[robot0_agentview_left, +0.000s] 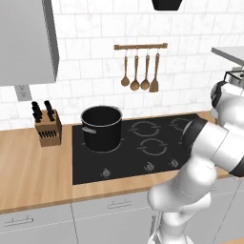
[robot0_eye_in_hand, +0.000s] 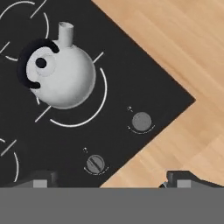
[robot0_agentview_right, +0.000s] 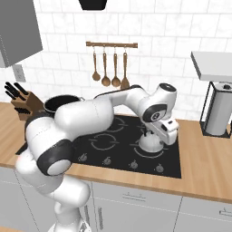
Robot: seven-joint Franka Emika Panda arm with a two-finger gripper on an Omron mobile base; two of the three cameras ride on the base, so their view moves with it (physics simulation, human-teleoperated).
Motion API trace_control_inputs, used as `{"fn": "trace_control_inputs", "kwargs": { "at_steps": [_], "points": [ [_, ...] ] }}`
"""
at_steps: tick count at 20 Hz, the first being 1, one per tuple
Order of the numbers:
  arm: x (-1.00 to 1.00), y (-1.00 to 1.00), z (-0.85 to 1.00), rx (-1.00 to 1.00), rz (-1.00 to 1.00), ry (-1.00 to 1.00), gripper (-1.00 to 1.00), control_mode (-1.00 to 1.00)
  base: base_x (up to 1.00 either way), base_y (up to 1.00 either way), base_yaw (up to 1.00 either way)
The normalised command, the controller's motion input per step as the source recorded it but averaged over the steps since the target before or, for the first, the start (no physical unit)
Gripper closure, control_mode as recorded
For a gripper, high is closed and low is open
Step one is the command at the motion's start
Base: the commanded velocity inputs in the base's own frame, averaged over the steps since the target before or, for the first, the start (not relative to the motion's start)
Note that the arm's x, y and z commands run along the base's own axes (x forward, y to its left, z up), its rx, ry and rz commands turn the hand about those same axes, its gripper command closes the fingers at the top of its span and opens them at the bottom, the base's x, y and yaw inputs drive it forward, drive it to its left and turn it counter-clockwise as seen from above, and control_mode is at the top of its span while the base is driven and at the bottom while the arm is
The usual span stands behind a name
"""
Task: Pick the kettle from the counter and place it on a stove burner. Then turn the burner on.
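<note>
The silver-grey kettle (robot0_eye_in_hand: 61, 76) with its black arched handle stands upright on a stove burner (robot0_eye_in_hand: 104, 92) near the right end of the black glass. In the right base view the kettle (robot0_agentview_right: 151, 143) sits on the front right burner, just under my hand. My gripper (robot0_eye_in_hand: 111, 180) is open, its dark fingertips (robot0_eye_in_hand: 40, 179) spread wide with nothing between them. It hovers above the glass, off to the side of the kettle and over two control knobs (robot0_eye_in_hand: 141, 121). The wood-grain counter (robot0_eye_in_hand: 175, 52) borders the cooktop.
A large black pot (robot0_agentview_left: 101, 127) occupies the leftmost burner. A knife block (robot0_agentview_left: 47, 126) stands left of the stove. Wooden utensils (robot0_agentview_left: 140, 71) hang on the tiled wall. A paper towel holder (robot0_agentview_right: 219, 113) stands on the counter to the right. My arm hides the cooktop's right end in the left base view.
</note>
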Motion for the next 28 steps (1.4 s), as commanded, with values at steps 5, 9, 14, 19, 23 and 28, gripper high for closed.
{"fn": "trace_control_inputs", "kwargs": {
  "at_steps": [5,9,14,19,23,28],
  "points": [
    [-0.62,-0.08,-0.24,0.0,0.54,0.03,-1.0,-1.0,0.0,0.0,0.0],
    [-0.07,0.0,-0.65,0.0,0.57,0.02,-1.0,-1.0,0.0,0.0,0.0],
    [0.2,-0.18,-0.73,0.02,0.43,0.0,-1.0,-1.0,0.0,0.0,0.0],
    [0.31,-0.25,-0.2,0.07,0.2,0.01,-1.0,-1.0,0.0,0.0,0.0],
    [0.38,-0.15,-0.1,0.03,0.0,0.01,-1.0,-1.0,0.0,0.0,0.0],
    [0.13,-0.09,-0.28,0.02,0.08,0.0,-1.0,-1.0,0.0,0.0,0.0]
  ]
}}
